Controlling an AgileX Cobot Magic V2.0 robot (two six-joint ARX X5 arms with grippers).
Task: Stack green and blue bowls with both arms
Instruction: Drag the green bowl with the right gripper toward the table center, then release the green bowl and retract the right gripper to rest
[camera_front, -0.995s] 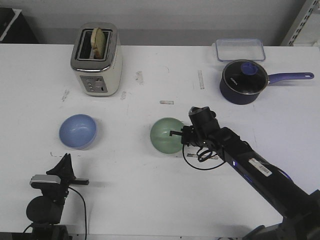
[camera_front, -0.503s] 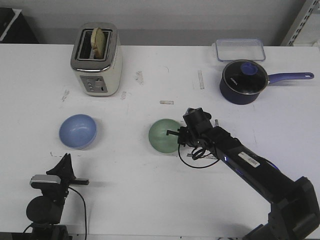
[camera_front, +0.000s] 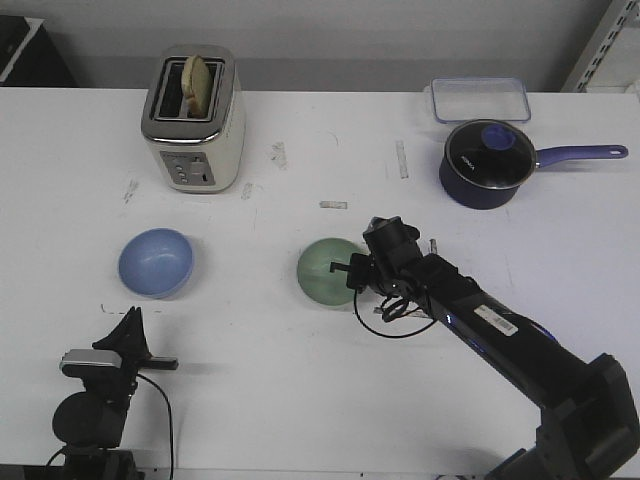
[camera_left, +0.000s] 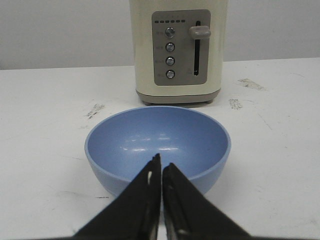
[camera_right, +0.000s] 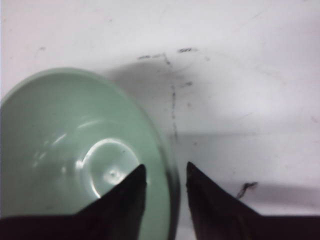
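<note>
Green bowl (camera_front: 327, 272) sits near the table's middle, apparently standing level on the table, with the right gripper (camera_front: 352, 270) open around its rim. Right wrist view: one fingertip (camera_right: 131, 186) lies inside the bowl (camera_right: 75, 155), the other outside, the rim wall running down between them; the fingers are opening, not pinched on the rim, though actual contact is hard to confirm in the blur. A rim pinch suits a smooth round bowl with no handle. Blue bowl (camera_front: 156, 262) rests upright, well apart from the green one, on the robot's left, in front of the toaster (camera_front: 193, 118). Left gripper (camera_front: 128, 335) is parked near the table's front edge, short of the blue bowl; in the left wrist view its fingers (camera_left: 150, 200) are pressed together, holding nothing, pointed at the bowl's (camera_left: 157, 145) near wall. Likely step in hand: opening the right gripper at the green bowl's rim. Saucepan (camera_front: 492, 163) and clear container (camera_front: 480, 98) stand far right, out of the path.
</note>
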